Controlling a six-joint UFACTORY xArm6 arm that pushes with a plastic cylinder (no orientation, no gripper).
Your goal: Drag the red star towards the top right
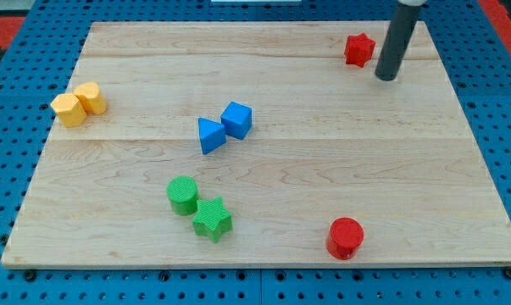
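The red star (pixel 358 49) lies near the view's top right of the wooden board (pixel 263 102). My tip (pixel 386 76) is on the board just right of and slightly below the star, a small gap apart from it. The dark rod rises from the tip towards the view's top edge.
A red cylinder (pixel 346 236) sits at the lower right. A green cylinder (pixel 183 195) and green star (pixel 213 219) touch at lower centre. A blue triangle (pixel 209 135) and blue cube (pixel 236 119) touch mid-board. Two yellow blocks (pixel 79 104) sit at the left edge.
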